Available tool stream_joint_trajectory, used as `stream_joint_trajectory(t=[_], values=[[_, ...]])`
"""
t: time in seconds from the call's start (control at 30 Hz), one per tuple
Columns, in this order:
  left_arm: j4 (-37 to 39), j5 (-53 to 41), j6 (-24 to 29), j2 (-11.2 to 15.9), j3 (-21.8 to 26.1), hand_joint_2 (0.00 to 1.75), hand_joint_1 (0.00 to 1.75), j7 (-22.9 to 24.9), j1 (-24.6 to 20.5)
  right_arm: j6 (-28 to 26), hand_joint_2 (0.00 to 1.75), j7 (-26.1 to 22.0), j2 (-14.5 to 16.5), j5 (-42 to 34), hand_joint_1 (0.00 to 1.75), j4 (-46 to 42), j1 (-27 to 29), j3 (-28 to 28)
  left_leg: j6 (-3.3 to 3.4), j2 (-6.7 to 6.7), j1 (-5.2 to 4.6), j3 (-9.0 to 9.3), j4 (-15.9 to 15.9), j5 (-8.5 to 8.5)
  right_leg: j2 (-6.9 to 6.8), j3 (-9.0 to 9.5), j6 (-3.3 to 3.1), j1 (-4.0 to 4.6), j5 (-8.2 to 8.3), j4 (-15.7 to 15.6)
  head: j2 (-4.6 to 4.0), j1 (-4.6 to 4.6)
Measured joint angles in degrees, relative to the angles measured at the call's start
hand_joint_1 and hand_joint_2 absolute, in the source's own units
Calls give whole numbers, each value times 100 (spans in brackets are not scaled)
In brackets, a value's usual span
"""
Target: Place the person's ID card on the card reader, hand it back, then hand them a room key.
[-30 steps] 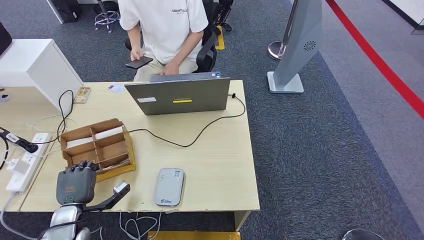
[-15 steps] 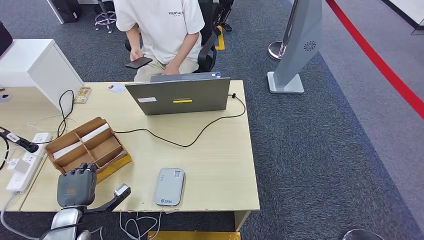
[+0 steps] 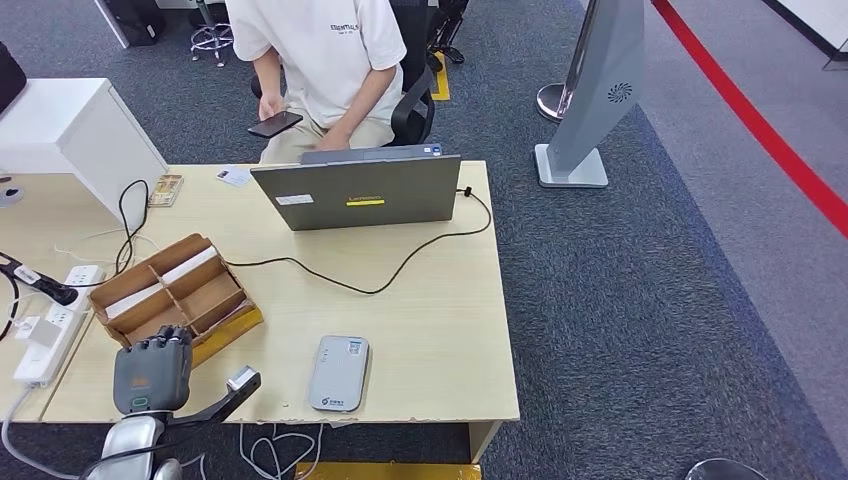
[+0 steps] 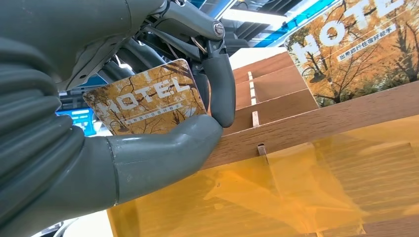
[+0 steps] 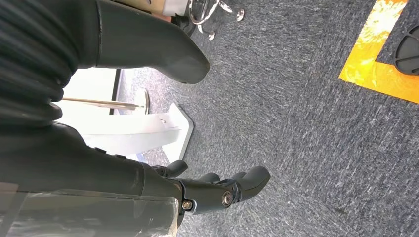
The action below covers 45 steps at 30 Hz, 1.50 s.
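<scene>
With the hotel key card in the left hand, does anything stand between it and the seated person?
Yes. The left hand pinches the key card at the table's near edge, by the wooden box. The open laptop stands across the far edge in front of the person, so the handover likely goes over or beside it.

A pale wooden tabletop (image 3: 440,340) stands on dark grey-blue carpet (image 3: 640,300). Beyond it a black office chair (image 3: 415,100) faces the far edge. A white cabinet (image 3: 70,130) sits at one side; on the other, a grey floor stand (image 3: 595,90) and a red barrier belt (image 3: 760,130)
</scene>
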Motion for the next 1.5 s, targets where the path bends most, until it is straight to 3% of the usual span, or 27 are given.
stream_joint_trajectory(t=[0.23, 0.5, 0.83, 1.23, 1.5], values=[[-60, 1, -151, -29, 1, 175, 175, 28, -5, 2, 175, 9, -1, 7, 0, 0, 1, -2, 0, 0, 0, 4, 0, 0, -1, 3, 0, 0, 0, 0, 0, 0], [-1251, 60, -1800, -88, -148, 175, 175, 190, -66, 56, 175, 45, -1, 113, 0, -2, 1, -65, 3, -4, 0, 2, 1, 5, -6, -2, -1, 0, 6, 0, 0, 2], [-2351, 234, -2801, -19, -650, 175, 175, 352, -802, 117, 175, 46, -1, 246, 0, -2, -4, -128, 5, -4, 0, -6, 3, 11, -6, -9, -7, 0, 13, 0, 0, 5], [-2429, 339, -2983, 97, -797, 175, 175, 462, -1499, 205, 175, 126, 1, 364, 0, -2, -21, -138, 4, -1, 0, -8, 3, 12, -1, -13, -8, 0, 13, 1, 0, 6], [-1434, 51, -2491, 311, -814, 175, 175, 480, -2466, 242, 175, 38, -1, 487, 0, -2, -50, -138, -1, -1, 0, -8, 3, 19, 0, -14, -9, 0, 16, 3, 0, 4]])
